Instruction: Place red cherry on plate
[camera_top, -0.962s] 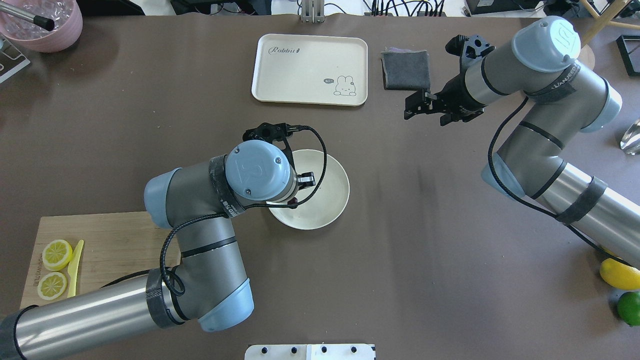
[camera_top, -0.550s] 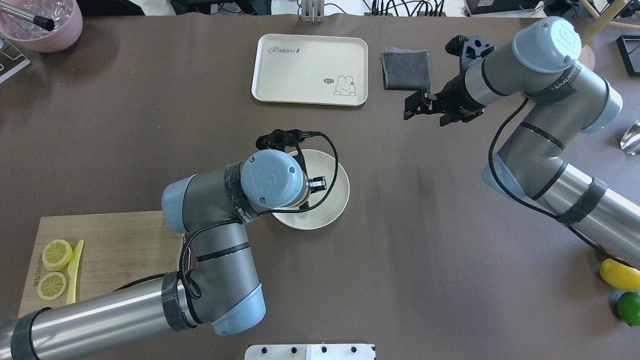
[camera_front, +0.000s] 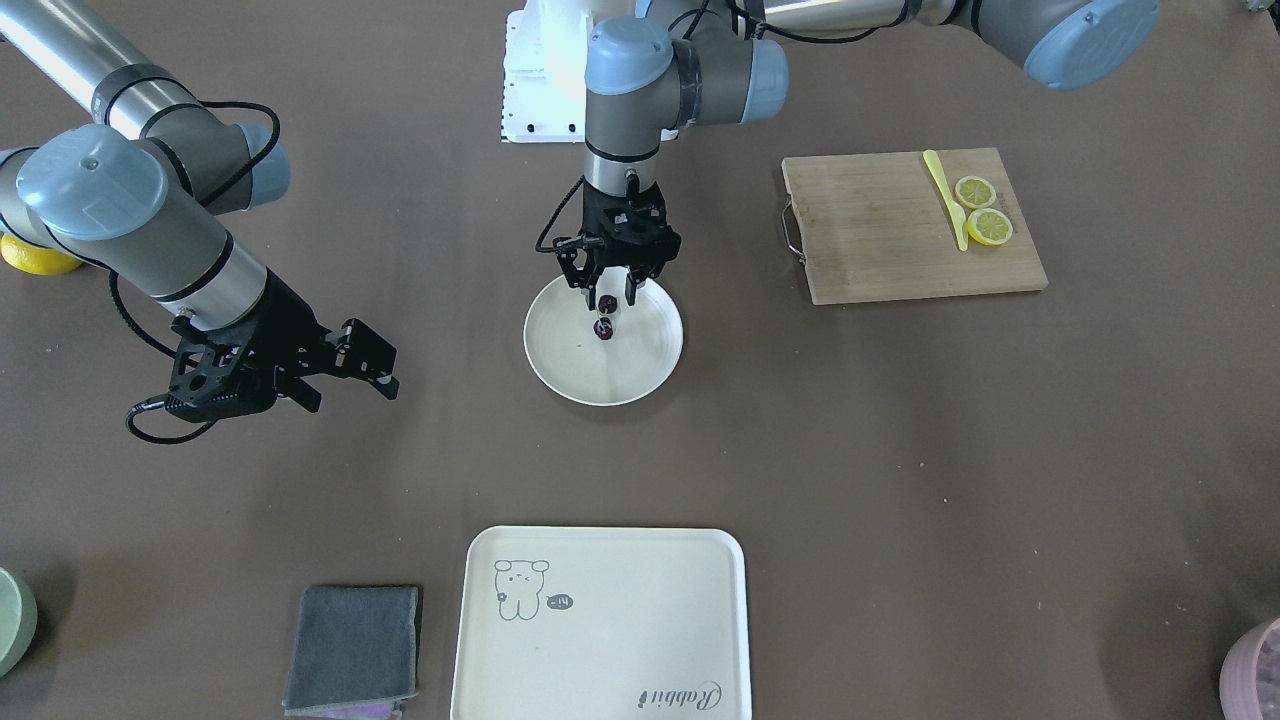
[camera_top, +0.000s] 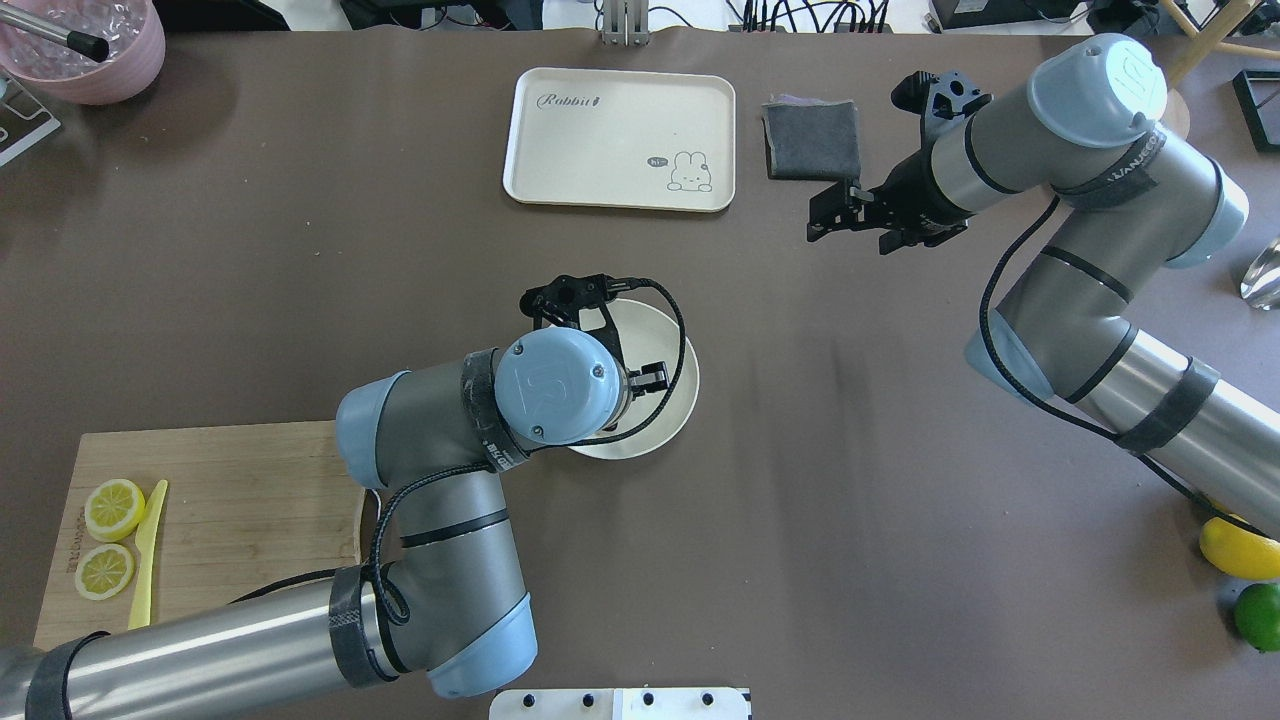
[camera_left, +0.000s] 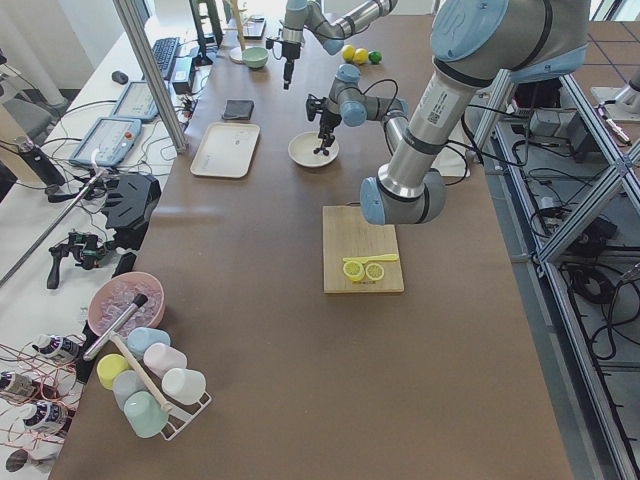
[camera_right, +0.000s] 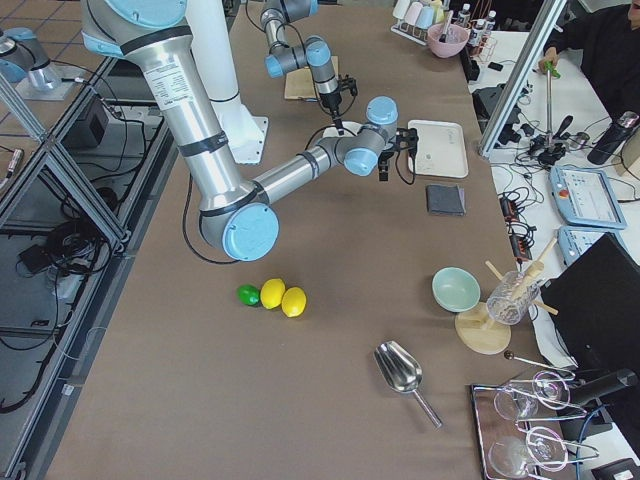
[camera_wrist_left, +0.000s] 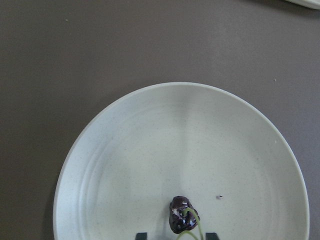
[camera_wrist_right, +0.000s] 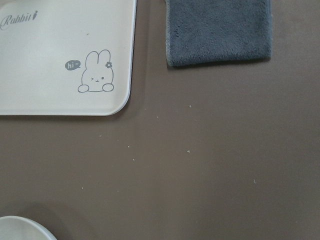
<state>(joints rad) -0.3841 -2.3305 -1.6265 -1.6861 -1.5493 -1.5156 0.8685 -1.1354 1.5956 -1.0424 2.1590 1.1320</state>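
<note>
Maroon red cherry (camera_front: 604, 328) lies on the plate (camera_front: 640, 370), near its middle, stem free between the opening jaws of the left gripper (camera_front: 609, 296). Finish opening slowly so the stem does not cling. Right gripper (camera_top: 822, 216) idles wide open, well apart

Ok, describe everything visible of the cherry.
The cherry is a dark maroon, glossy pair on a thin pale green stem. One fruit lies on the plate, near its middle; the other sits between the fingers of the left gripper. It is no longer gripped.
</note>
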